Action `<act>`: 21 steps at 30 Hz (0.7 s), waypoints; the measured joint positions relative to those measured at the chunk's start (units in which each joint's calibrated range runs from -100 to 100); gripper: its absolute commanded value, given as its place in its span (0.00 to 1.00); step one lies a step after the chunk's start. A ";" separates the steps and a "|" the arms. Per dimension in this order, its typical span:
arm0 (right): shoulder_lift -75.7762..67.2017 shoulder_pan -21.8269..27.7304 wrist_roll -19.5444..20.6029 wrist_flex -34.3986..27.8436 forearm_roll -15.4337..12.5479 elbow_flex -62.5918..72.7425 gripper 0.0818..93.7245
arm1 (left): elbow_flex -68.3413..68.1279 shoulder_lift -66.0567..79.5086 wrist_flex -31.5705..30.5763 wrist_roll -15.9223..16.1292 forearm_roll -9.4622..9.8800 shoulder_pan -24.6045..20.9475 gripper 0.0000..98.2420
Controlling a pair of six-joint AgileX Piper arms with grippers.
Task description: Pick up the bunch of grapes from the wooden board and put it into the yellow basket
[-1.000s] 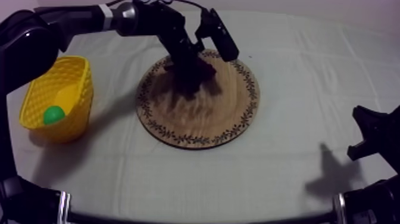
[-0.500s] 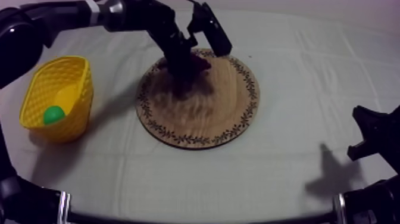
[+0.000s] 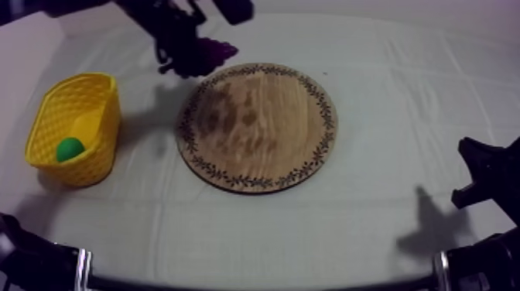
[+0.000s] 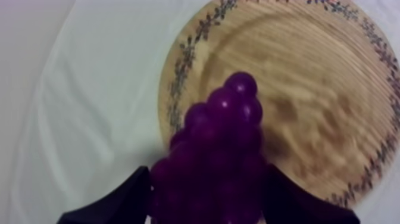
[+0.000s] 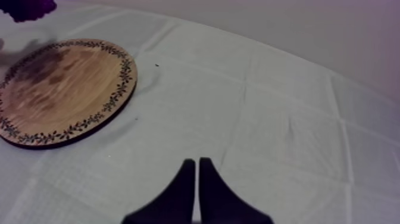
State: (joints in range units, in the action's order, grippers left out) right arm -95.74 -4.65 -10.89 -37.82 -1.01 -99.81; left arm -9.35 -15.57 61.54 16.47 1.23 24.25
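My left gripper [image 3: 184,48] has come up off the round wooden board [image 3: 257,128] with the bunch of grapes [image 3: 209,52] clamped between its fingers. It has swung left past the board's far rim and now hangs over the cloth [image 3: 143,89], on the yellow basket [image 3: 46,124] side. Where the grapes lay, bare wood now shows.

The bench [image 3: 255,232] lies under a grey-white cloth [image 3: 402,100] crossed by a grid of fold creases [image 5: 238,107]. Past its far edge, at 12 o'clock in the top view, rises a plain pale wall [image 5: 286,24]. The light is soft; a dim shadow [image 3: 425,224] falls at 4 o'clock.
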 measured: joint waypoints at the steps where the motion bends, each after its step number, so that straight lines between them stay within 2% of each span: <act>1: 0.00 0.00 0.00 0.00 0.00 0.00 0.00 | -1.47 2.26 1.38 0.12 -0.60 -0.66 0.46; 5: 0.00 0.00 0.00 0.00 0.00 0.00 0.00 | -6.98 10.90 7.12 -0.37 -2.51 -4.07 0.44; 8: 0.00 0.00 0.00 0.00 0.00 0.00 0.00 | -9.80 16.16 9.30 -1.81 -2.90 -7.01 0.45; 13: 0.00 0.00 0.00 0.00 0.00 0.00 0.00 | -12.46 21.46 6.97 -5.18 -2.25 -12.53 0.43; 21: 0.00 0.00 0.00 0.00 0.00 0.00 0.00 | -19.24 21.57 1.41 -10.73 -0.45 -20.38 0.44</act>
State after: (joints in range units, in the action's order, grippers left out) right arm -95.74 -4.65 -10.89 -37.82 -1.01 -99.81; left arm -28.59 5.99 62.94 5.74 0.77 3.87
